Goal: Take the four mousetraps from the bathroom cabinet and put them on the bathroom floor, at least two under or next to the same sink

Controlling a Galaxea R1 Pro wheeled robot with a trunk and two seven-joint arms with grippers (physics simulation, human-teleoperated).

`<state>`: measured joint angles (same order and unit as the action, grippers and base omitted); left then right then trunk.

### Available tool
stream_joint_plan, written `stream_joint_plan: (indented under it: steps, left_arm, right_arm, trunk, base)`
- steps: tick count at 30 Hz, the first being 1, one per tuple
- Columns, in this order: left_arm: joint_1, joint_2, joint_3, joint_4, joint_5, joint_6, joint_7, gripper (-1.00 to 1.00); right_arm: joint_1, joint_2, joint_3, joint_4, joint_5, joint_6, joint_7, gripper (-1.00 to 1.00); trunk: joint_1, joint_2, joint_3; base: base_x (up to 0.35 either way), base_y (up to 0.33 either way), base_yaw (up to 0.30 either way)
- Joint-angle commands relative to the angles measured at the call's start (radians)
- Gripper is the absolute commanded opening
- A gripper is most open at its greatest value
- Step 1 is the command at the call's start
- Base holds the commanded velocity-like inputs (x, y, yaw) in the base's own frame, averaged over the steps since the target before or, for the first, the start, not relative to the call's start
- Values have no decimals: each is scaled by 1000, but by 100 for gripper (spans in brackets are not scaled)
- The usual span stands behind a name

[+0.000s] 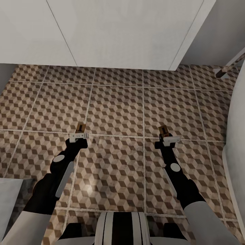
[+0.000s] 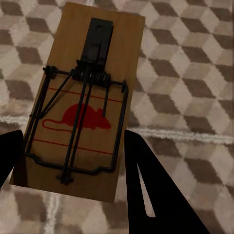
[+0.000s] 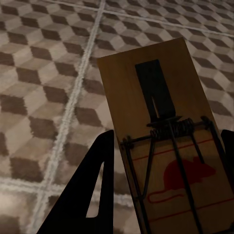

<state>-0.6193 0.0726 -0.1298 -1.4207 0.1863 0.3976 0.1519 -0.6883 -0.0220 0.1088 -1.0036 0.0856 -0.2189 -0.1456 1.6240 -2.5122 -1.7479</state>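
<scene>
Each arm carries one mousetrap over the bathroom floor (image 1: 115, 109), and the relation that matters is the vertical one: floor directly below each trap.

In the head view the left tool (image 1: 79, 136) holds the left mousetrap (image 1: 80, 128), which sticks forward past the fingertips, and the right tool (image 1: 169, 139) holds the right mousetrap (image 1: 163, 131) the same way. Each board's long axis runs roughly along its arm, pointing away from the robot toward the white panelled front (image 1: 119, 34) at the far edge of the tiles.

In the left wrist view the left mousetrap (image 2: 78, 105) sits between the two dark fingers (image 2: 146, 175), clamped by its long edges, red mouse mark up. In the right wrist view the right mousetrap (image 3: 165, 136) is held likewise between the fingers (image 3: 92, 185). The cube-patterned tiles lie behind both boards; how high the traps hang above them cannot be told.

Judging from this, the coming move is a straight lowering of either arm until the board lies flat on the tiles, then a release. Neither arm looks better placed. Whether the white curved body (image 1: 236, 136) on the robot's right is the sink cannot be told.
</scene>
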Motion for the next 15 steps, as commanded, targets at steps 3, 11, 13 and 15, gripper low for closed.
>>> stream_joint_plan:
  steps: [3, 11, 13, 15]
  left_arm:
    - [0, 1, -3, -4, 7, 4, 11, -100]
    - [0, 2, -4, -7, 7, 4, 11, -100]
    - [0, 2, -4, -7, 7, 4, 11, -100]
    - [0, 2, -4, -7, 7, 4, 11, -100]
  right_arm:
    - [0, -2, 3, 0, 7, 0, -6, -100]
    - [0, -3, 3, -11, 8, 0, -7, -100]
    - [0, -3, 3, -16, 8, 0, -8, -100]
    - [0, -3, 3, -20, 8, 0, -8, -100]
  trunk:
    - [0, 0, -4]
    - [4, -2, -35]
    - [5, -3, -43]
    - [6, -3, -51]
  base:
    - [0, 0, 0]
    - [0, 0, 0]
    - [0, 0, 0]
    - [0, 0, 0]
